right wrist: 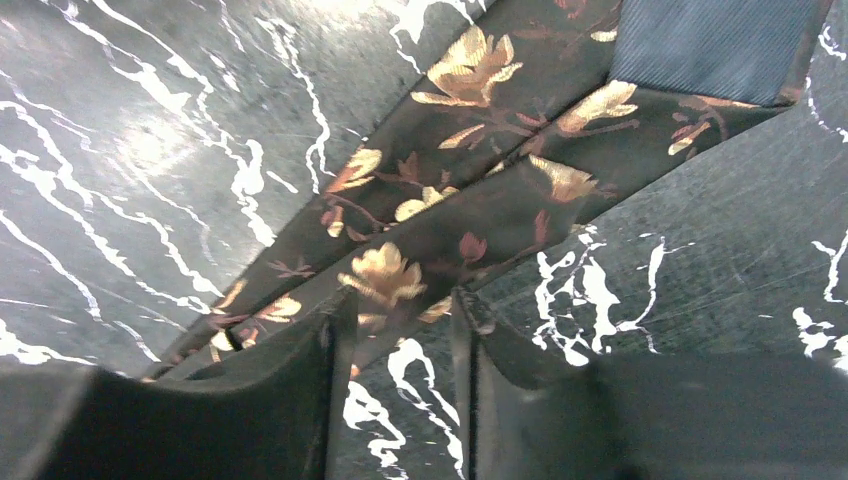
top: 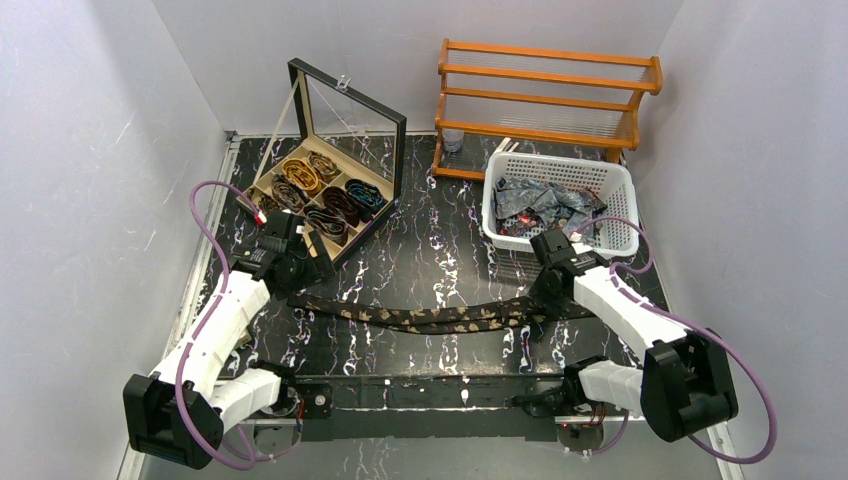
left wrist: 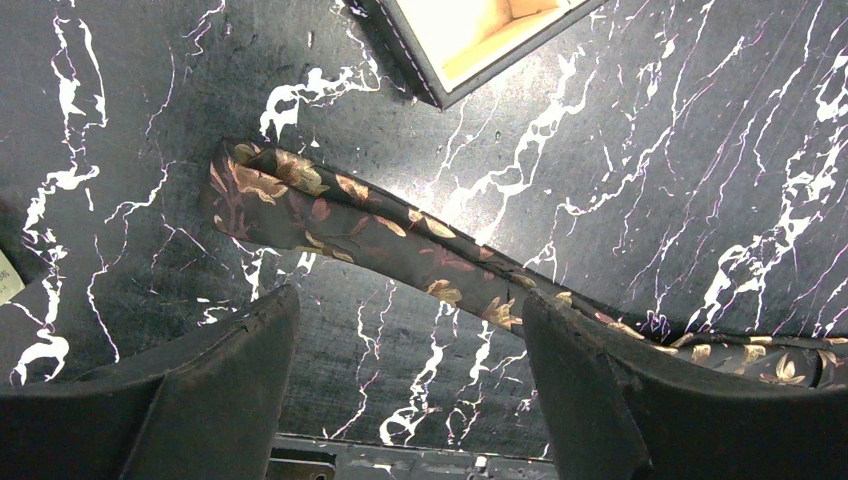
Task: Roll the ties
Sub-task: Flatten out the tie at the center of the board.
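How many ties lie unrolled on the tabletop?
1: the dark floral tie, lying between the left claw and the right claw. More may lie in the white basket.

Pale, evenly lit walls enclose a black, white-veined marble-patterned tabletop, an orange-brown wooden rack at its back.

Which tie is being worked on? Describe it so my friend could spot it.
On the black marbled table, in front of the box and white basket, one tie lies stretched out. It is dark with gold flowers, the only one on the bare tabletop.
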